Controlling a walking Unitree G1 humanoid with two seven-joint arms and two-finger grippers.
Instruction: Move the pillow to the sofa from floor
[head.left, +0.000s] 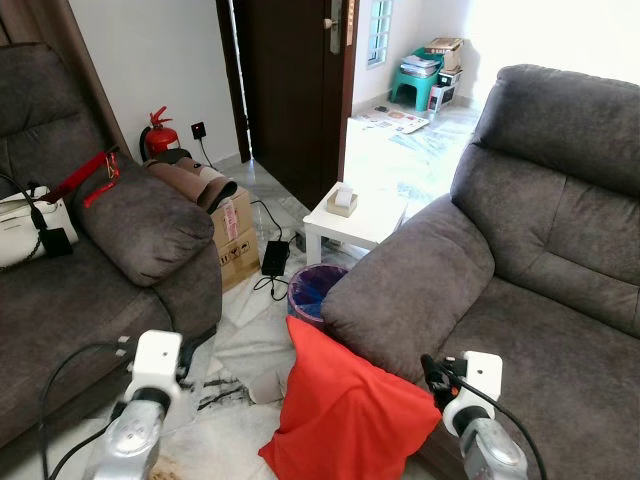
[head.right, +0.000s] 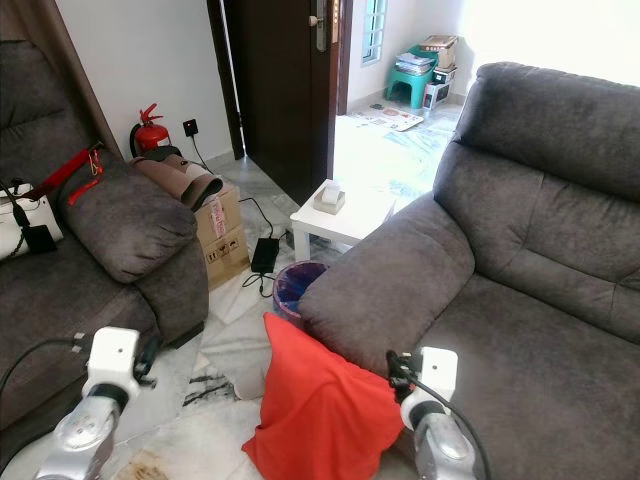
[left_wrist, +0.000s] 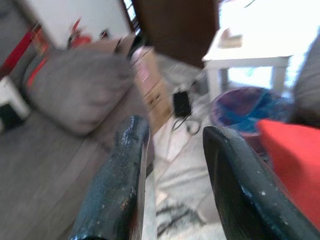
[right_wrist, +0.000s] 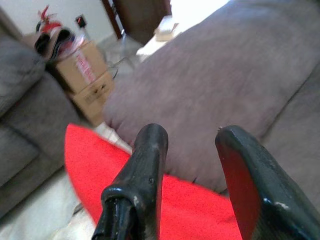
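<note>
A red pillow (head.left: 340, 410) stands on the floor, leaning against the armrest of the grey sofa (head.left: 560, 250) on the right. It also shows in the right wrist view as the red pillow (right_wrist: 150, 195), just past my right gripper (right_wrist: 190, 132), which is open and empty above it. My left gripper (left_wrist: 170, 135) is open too, held over the floor between the two sofas, with the pillow's edge (left_wrist: 295, 165) off to its side. Both silver wrists sit low in the eye views, the left wrist (head.left: 150, 390) and the right wrist (head.left: 470, 395).
A second grey sofa (head.left: 110, 260) with a white bag (head.left: 25, 225) is on the left. A purple bin (head.left: 315, 288), a white low table (head.left: 355, 220), a cardboard box (head.left: 232, 240), a black adapter with cables (head.left: 274, 257) and a fire extinguisher (head.left: 158, 135) stand beyond the pillow.
</note>
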